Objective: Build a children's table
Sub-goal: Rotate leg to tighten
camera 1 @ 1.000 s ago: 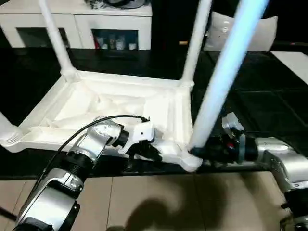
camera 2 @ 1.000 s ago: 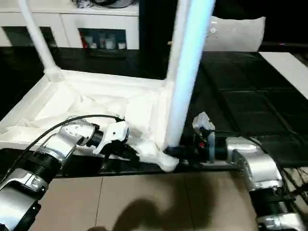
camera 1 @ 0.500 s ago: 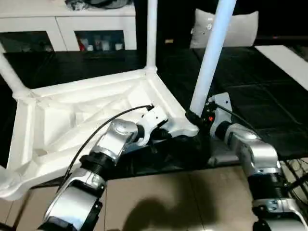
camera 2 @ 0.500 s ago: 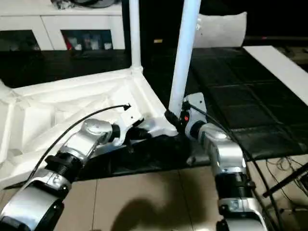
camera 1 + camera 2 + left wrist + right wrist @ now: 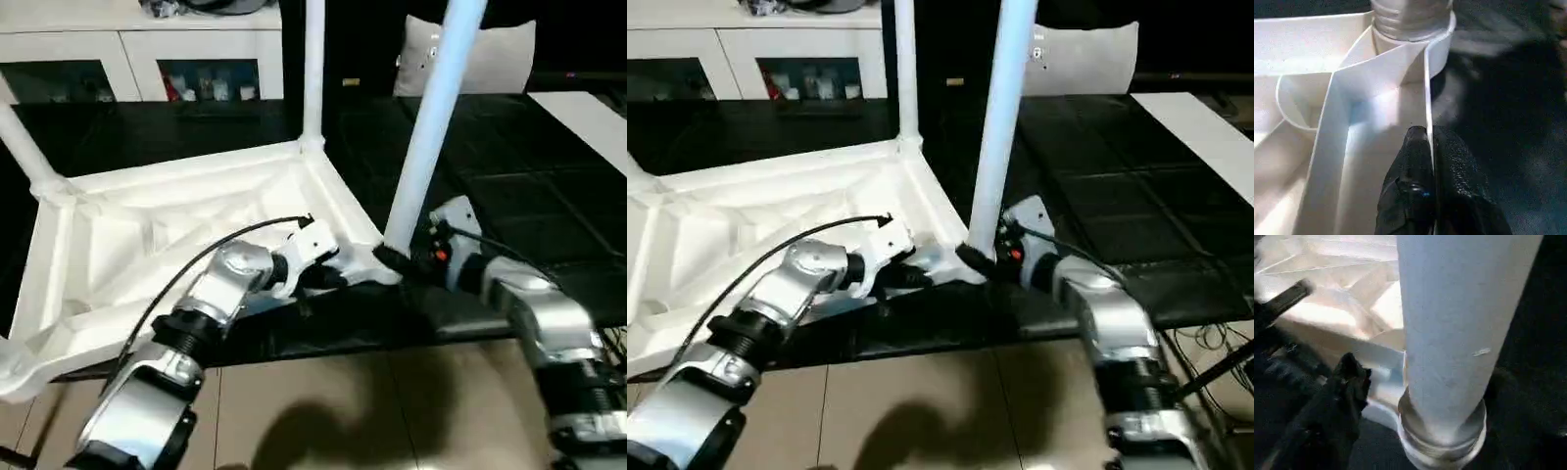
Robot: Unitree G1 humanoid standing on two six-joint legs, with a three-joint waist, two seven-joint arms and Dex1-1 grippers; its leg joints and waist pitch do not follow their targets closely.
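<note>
Lying upside down on the dark counter [image 5: 549, 196], the tabletop [image 5: 147, 245] fills the middle and nine o'clock side of the head views, ribs up. It looks like thin moulded plastic: light for its spread, stiff along the rim, likely to flex across the open middle and to slide on the smooth counter if pushed. The rim wall and the corner sockets are the sensible places to take it.

Three legs stand in sockets: the near leg [image 5: 1004, 127] at the corner toward four o'clock, the far leg [image 5: 313, 69] at twelve o'clock, a third leg [image 5: 22, 147] at ten o'clock. These tubes look smooth and slippery, so a hold low down by the socket should give the most control.

The left hand [image 5: 1425, 166] is closed, pinching the thin rim wall just beside the near corner socket [image 5: 1410, 19]. The right hand [image 5: 1339, 396] sits at the base of the near leg with one black finger beside the tube and not touching it; I cannot tell how wide it stands.

Compared with a second ago, the tabletop has swung round: the near corner then pointed toward six o'clock and the near leg leaned across the view, whereas now it stands nearly upright. Then the right hand lay against the leg's foot; now there is a gap.
</note>
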